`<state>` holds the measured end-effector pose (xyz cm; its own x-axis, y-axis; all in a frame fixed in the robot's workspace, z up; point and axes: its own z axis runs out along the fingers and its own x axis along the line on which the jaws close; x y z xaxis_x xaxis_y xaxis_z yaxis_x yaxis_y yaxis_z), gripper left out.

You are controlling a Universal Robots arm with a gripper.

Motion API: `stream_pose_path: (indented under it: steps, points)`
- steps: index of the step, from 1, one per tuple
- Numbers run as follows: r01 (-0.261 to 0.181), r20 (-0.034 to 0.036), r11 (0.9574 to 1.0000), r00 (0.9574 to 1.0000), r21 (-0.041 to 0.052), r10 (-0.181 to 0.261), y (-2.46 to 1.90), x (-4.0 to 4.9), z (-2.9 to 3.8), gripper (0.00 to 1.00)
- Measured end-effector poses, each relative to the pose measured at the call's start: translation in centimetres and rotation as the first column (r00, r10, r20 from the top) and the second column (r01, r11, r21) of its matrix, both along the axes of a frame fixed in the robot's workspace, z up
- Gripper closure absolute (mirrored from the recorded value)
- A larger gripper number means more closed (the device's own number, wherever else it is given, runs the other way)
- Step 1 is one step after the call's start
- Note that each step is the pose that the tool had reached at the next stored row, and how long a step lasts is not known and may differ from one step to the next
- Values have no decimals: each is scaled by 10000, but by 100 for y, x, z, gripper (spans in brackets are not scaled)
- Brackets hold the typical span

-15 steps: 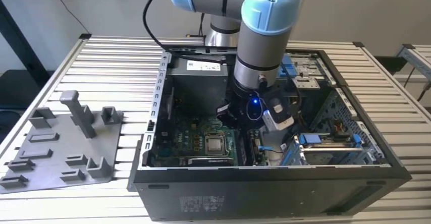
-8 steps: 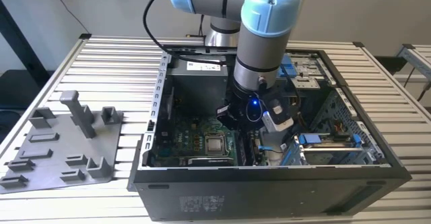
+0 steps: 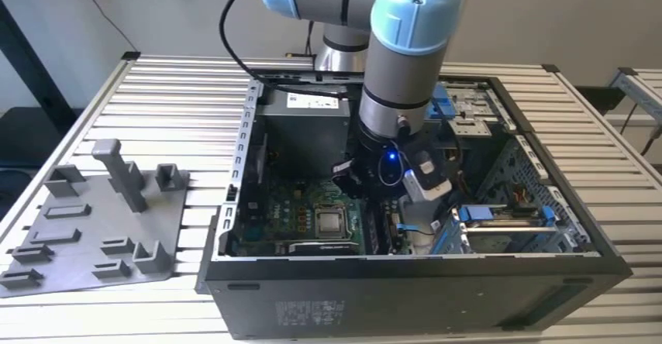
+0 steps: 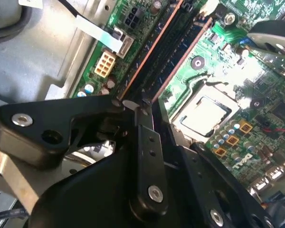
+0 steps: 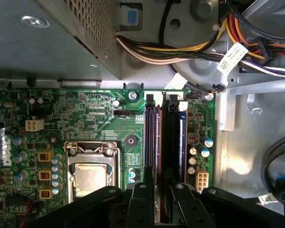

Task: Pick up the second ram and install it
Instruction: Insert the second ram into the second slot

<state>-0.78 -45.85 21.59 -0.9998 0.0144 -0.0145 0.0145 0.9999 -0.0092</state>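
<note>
In the exterior view the arm [image 3: 398, 73] is standing down inside the open computer case [image 3: 414, 282], and the gripper [image 3: 391, 204] is hanging low over the motherboard [image 3: 294, 212], just beside the processor socket [image 3: 329, 221]. The grey tray [image 3: 93, 220] with its posts is lying well apart on the table, toward the exterior view's left. In the second wrist view the gripper [image 4: 133, 102] is sitting right at the near end of the memory slots, and the second ram [image 4: 168, 50] is showing edge-on as a long dark strip running away between two copper-coloured lines. Whether the gripper is clamping the stick or merely resting at it, I cannot tell. In the first wrist view the gripper [image 5: 162, 204] is lining up with the second ram [image 5: 168, 142], which is standing upright in the slot nearer the power connector [image 5: 201, 179]. The neighbouring slot [image 5: 150, 137] is lying just beside it, and a look-alike stick seems to be sitting there. The likeliest trouble, as I am judging it, is an uneven seating: pressure falling on one end alone could be tilting the stick, so that one latch is catching and the other is not. A small sideways offset could be pushing the edge against the slot wall or the neighbouring stick and stressing the board. The cable bundle [image 5: 180, 52] is hanging near the far end of the slots and might be snagging the wrist.
</note>
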Motion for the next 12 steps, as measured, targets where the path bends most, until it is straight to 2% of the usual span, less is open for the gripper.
stream_pose_path:
  steps: [7,12]
  points:
    - [0,-1,10000,10000,-2,0,0,0,321,78]
    - [0,-1,10000,10000,17,0,0,0,364,80]
